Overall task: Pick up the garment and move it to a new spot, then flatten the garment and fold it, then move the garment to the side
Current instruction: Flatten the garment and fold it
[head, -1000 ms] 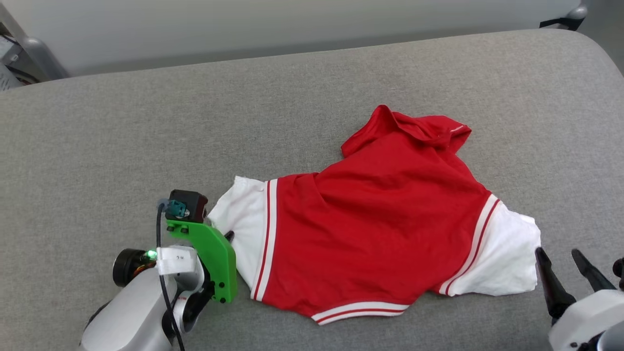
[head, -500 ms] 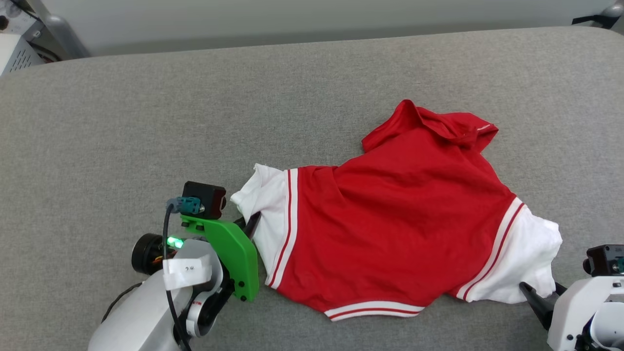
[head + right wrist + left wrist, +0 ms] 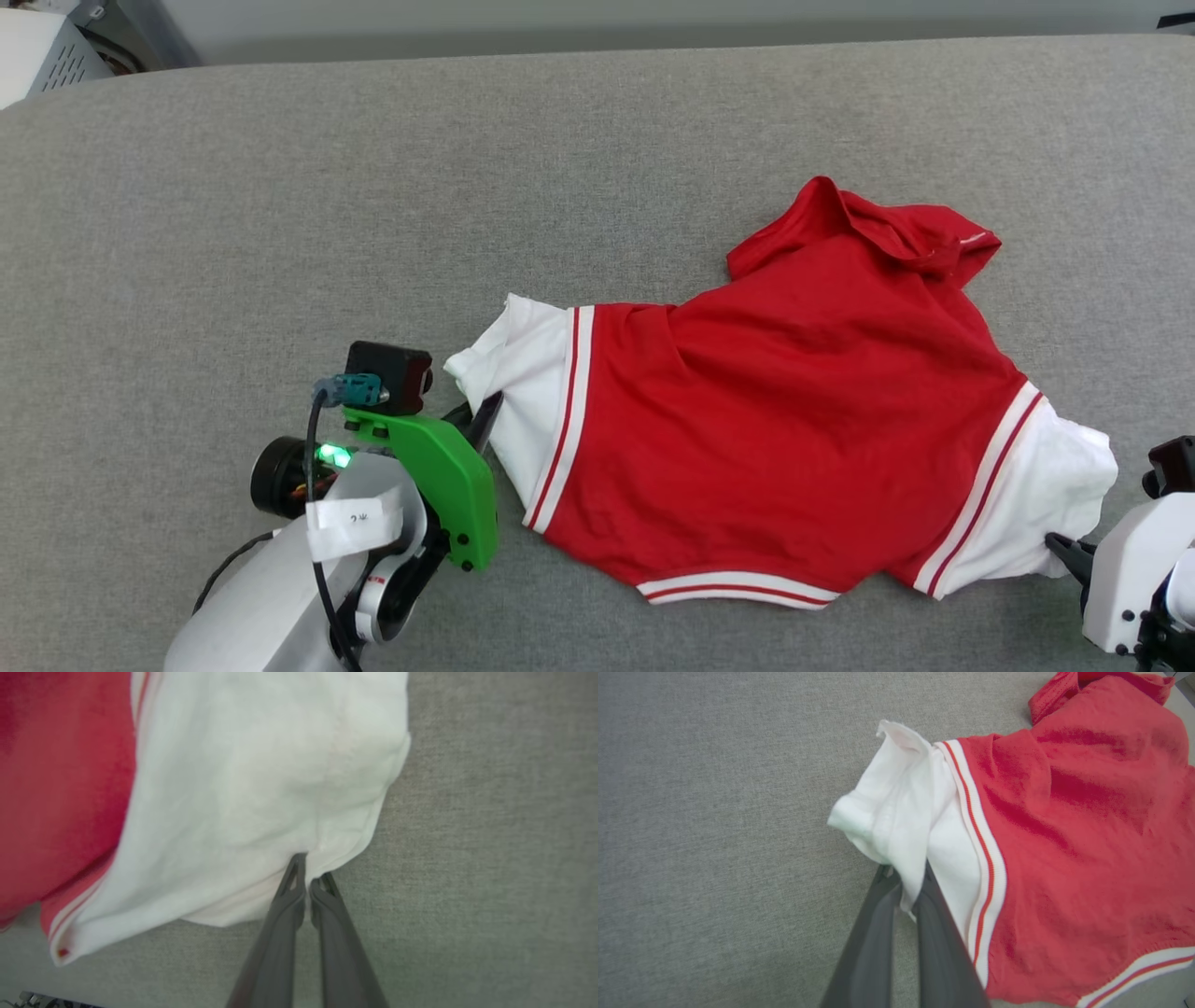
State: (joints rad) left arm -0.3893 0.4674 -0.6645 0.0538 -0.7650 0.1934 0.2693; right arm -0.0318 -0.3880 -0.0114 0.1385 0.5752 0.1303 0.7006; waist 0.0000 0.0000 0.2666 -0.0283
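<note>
The garment [image 3: 784, 401] is a red jersey with white short sleeves and red-white striped trim, lying rumpled on the grey cushion with its plain side up. My left gripper [image 3: 481, 415] is shut on the edge of the garment's left white sleeve [image 3: 901, 826], lifting the cloth slightly. At the lower right, my right gripper [image 3: 1064, 551] is shut on the hem of the right white sleeve [image 3: 261, 793]. In the right wrist view the two dark fingers [image 3: 289, 896] pinch the cloth's edge between their tips. The far end of the garment is bunched up [image 3: 896, 229].
The grey upholstered surface [image 3: 373, 187] stretches wide to the left and behind the garment. Its back edge meets a pale wall [image 3: 560, 28]. A white perforated box [image 3: 42, 56] shows at the top left corner.
My right gripper came in to the right sleeve's hem and shut on it. The head camera shifted, so the whole scene slid right. The left gripper kept its hold on the left sleeve.
</note>
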